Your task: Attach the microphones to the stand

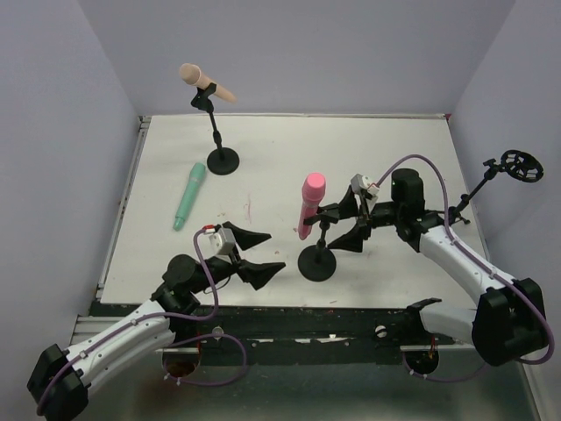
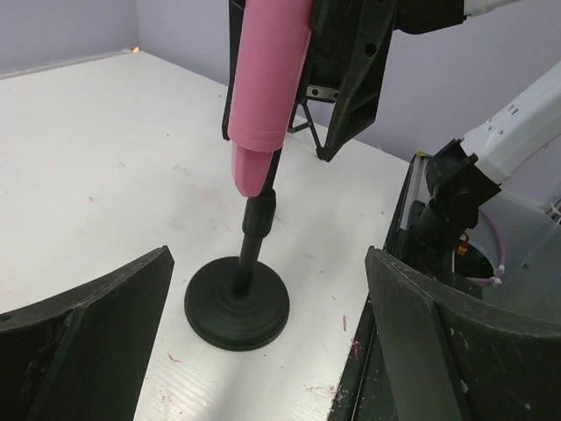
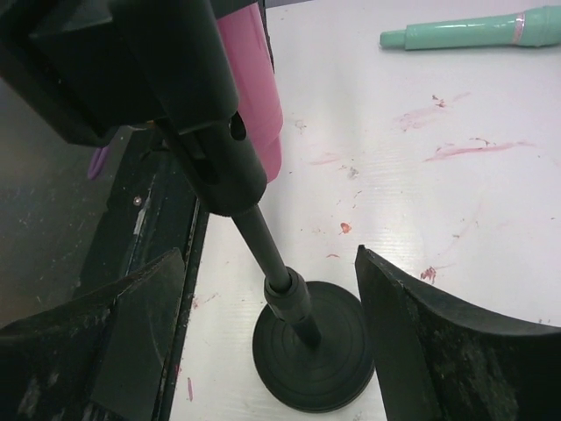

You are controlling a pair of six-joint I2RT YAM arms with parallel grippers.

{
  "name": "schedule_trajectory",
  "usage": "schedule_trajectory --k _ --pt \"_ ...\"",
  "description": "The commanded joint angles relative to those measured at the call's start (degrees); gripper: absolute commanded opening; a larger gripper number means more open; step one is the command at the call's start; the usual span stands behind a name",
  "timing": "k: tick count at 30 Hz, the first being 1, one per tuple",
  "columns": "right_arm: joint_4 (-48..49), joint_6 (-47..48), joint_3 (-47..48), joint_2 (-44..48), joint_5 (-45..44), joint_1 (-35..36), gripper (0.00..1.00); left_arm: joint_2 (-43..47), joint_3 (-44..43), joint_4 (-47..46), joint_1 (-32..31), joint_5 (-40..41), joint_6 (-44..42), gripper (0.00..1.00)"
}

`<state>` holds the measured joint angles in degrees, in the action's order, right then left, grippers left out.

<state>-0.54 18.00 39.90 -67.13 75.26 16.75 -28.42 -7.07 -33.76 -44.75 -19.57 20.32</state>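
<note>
Your left gripper [image 1: 261, 255] is hovering well above the near part of the white table [image 1: 394, 158] with its fingers spread wide, gripping nothing. In its wrist camera, both fingers are framing the round base of the near stand [image 1: 316, 263] without touching it. Your right gripper [image 1: 345, 225] is reaching in from the opposite side. Its fingers are also standing apart, one on each side of that stand's thin pole, with a gap showing between each finger and the pole.

The pink microphone [image 1: 309, 207] is sitting at the top of this stand, head up and handle pointing down, tilting slightly. Its handle end is hanging beside the pole, well above the base. The clip holding it is in plain view in front of the right gripper's fingers, so it is probably seated, but you cannot be sure from these views.

The peach-tan microphone [image 1: 207, 83] is resting in the clip of the far stand [image 1: 223, 161], lying nearly level with its head to the left. The mint green microphone [image 1: 189, 195] is lying flat on the table, left of both stands, its wider end toward the far side, touching neither stand nor gripper. Pink smudges [image 3: 473, 151] are marking the tabletop near it. Another black stand [image 1: 480, 187] with a round ring head is leaning past the table's right edge.
</note>
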Motion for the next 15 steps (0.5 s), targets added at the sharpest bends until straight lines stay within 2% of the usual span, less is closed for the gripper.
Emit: schedule_trajectory --k 1,10,12,15 --pt "6.2 -2.0 1.1 -1.4 -2.0 1.8 0.84 -2.9 -0.3 -2.0 -1.4 1.9 -1.6 0.98" --pt "5.6 0.5 3.3 -4.0 -3.8 4.6 0.67 -4.6 -1.9 -1.6 -3.0 3.9 -3.2 0.98" --pt "5.7 0.5 3.8 -4.5 -3.9 4.6 0.59 -5.1 -2.0 -1.3 -3.0 4.2 -3.5 0.98" --pt "4.9 1.2 5.2 -5.5 -3.7 4.7 0.37 -5.1 -2.2 -0.3 -3.0 5.9 -3.6 0.98"
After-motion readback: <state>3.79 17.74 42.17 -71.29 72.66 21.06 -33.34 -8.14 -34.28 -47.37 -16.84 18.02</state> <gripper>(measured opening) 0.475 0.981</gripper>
